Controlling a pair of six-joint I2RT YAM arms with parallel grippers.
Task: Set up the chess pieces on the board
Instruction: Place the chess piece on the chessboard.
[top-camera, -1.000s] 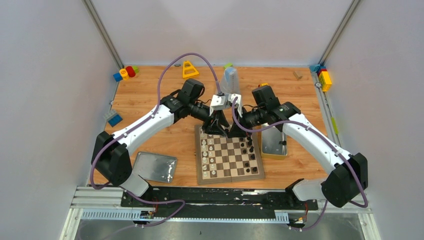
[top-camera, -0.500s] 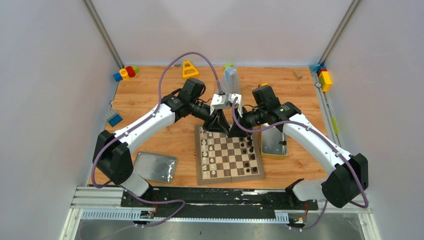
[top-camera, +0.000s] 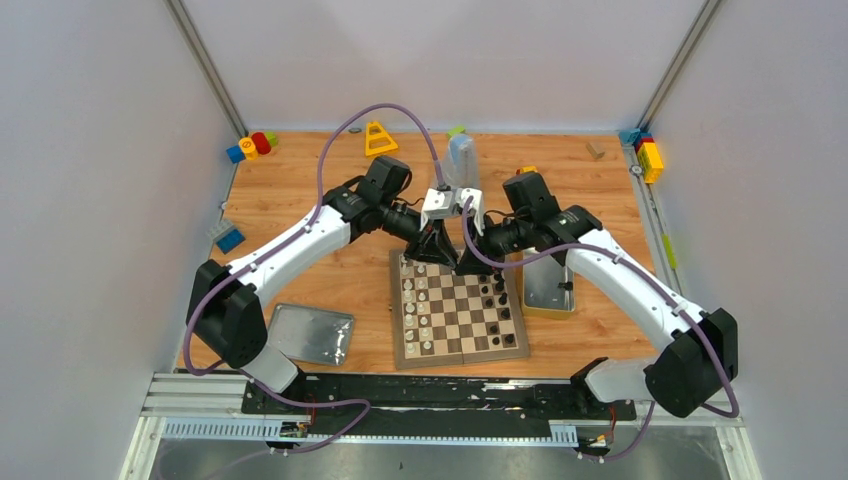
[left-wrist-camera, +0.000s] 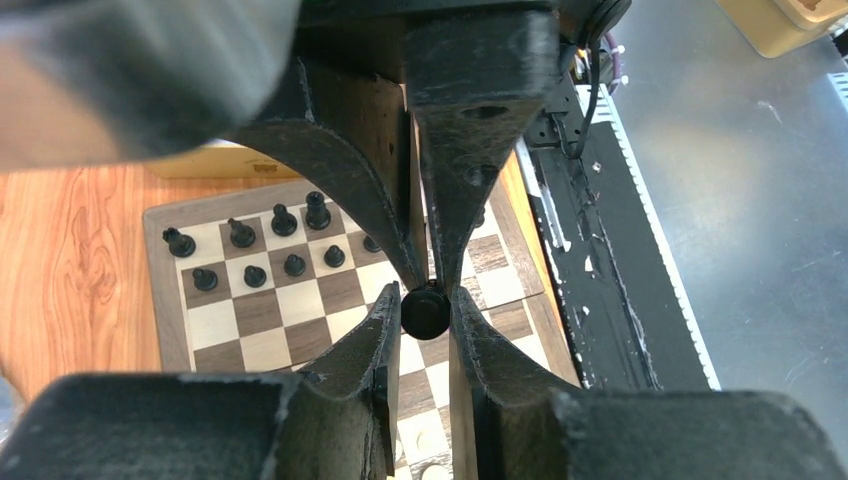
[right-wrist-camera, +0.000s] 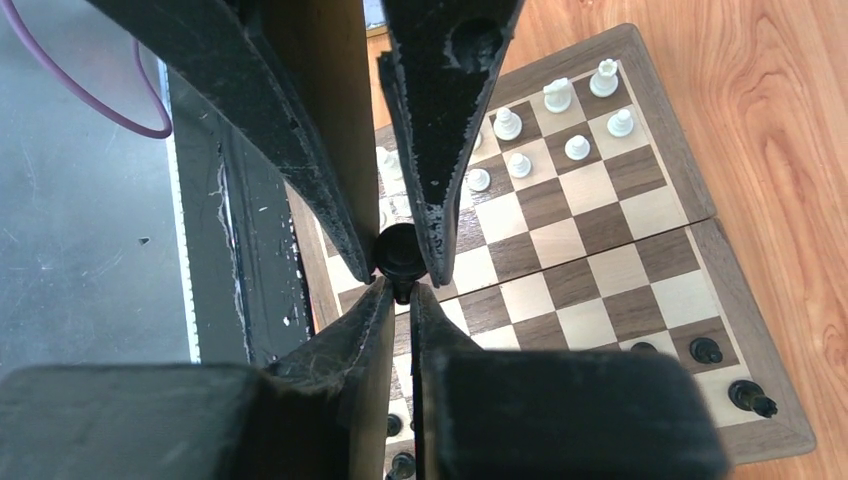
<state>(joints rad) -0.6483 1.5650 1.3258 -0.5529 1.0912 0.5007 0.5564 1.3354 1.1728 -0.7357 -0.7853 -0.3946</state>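
Above the far edge of the board (top-camera: 398, 312), my two grippers meet tip to tip over one black chess piece (left-wrist-camera: 425, 312). The left gripper (left-wrist-camera: 425, 318) has both pads against the piece's round base. My right gripper (right-wrist-camera: 402, 292) is shut on its thin upper end (right-wrist-camera: 401, 293), coming from the opposite side. In the top view the left gripper (top-camera: 434, 254) and right gripper (top-camera: 463, 260) hide the piece. Cream-white pieces (top-camera: 415, 305) stand along the board's left side and black pieces (top-camera: 497, 295) along its right.
A silver tin (top-camera: 545, 290) lies right of the board with a dark piece (top-camera: 565, 287) inside; its lid (top-camera: 310, 333) is at the front left. Toy blocks (top-camera: 250, 145) and a yellow triangle (top-camera: 379, 138) lie at the back, with more blocks (top-camera: 650, 155) at the back right.
The left gripper's jaws have closed in onto the black piece's base. Both arms have stayed almost where they were, and the right gripper keeps its hold.
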